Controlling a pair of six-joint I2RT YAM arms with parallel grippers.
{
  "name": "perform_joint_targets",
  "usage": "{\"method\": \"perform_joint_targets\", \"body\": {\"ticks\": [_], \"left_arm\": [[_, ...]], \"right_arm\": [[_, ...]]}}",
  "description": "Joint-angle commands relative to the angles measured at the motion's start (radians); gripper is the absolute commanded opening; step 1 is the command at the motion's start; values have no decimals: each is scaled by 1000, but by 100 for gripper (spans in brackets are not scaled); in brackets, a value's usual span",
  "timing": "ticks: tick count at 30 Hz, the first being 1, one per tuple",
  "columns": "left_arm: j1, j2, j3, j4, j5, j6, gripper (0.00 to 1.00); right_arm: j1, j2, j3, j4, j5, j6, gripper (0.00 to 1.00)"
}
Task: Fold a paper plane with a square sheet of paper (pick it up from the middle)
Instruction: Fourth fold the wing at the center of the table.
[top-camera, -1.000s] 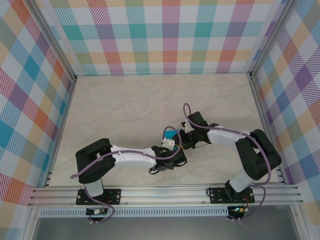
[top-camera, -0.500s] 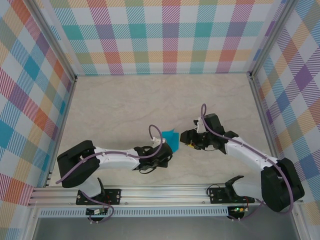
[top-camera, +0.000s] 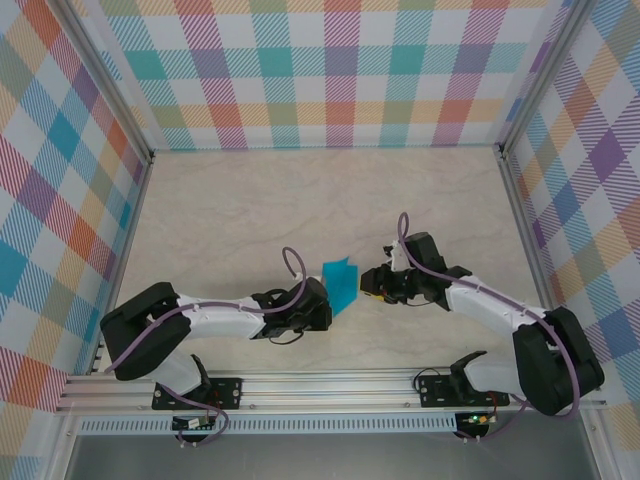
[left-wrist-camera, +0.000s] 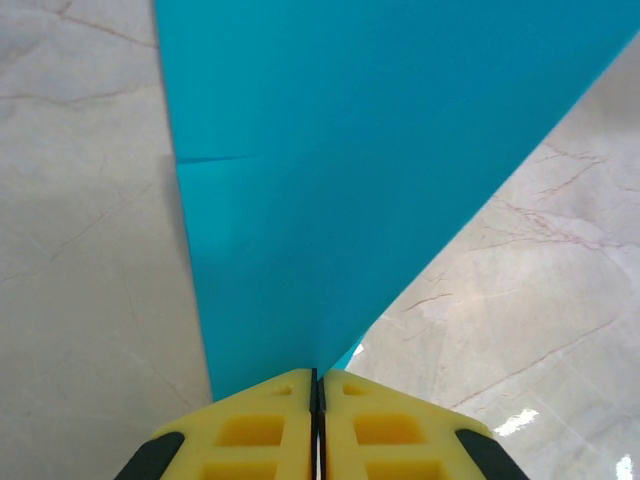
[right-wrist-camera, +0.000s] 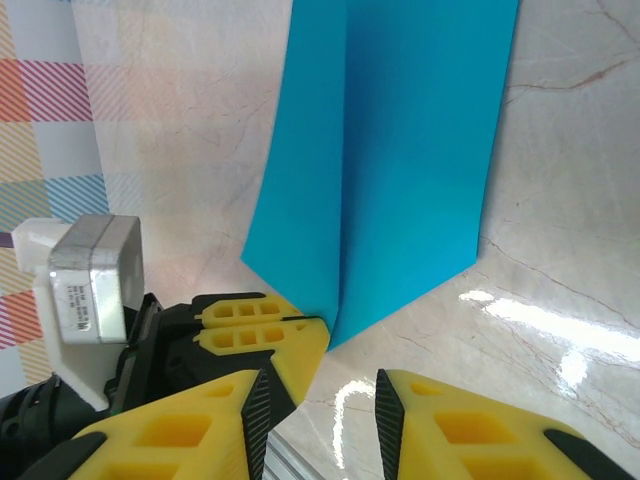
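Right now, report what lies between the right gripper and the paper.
In the right wrist view, bare marble tabletop lies between the right gripper and the paper, whose lower tip the left gripper pinches.

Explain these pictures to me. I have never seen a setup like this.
These are two white robot arms bolted at the near edge of a pale marble-look table with checked walls. The wide picture looks down from above: left arm on the left, right arm on the right. The other two pictures come from a camera on each wrist, so the yellow blocks at the bottom are that arm's own jaws. Between the arms is a folded teal paper, with a crease down it. The left arm's jaws are shut on its pointed end. The right arm's jaws stand open just beside it, holding nothing.
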Motion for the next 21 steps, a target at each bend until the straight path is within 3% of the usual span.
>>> {"method": "perform_joint_targets", "body": {"ticks": [1,10,21], "left_arm": [[23,-37,-24,40,45,20,10],[64,-28,-46,85,114,20,10],[92,3,-74,144,167,0,10]], "right_arm": [[6,21,-1,35,-24,-7,35],[38,74,34,40,-5,-30,32],[107,74,59,11,106,-67,28]]}}
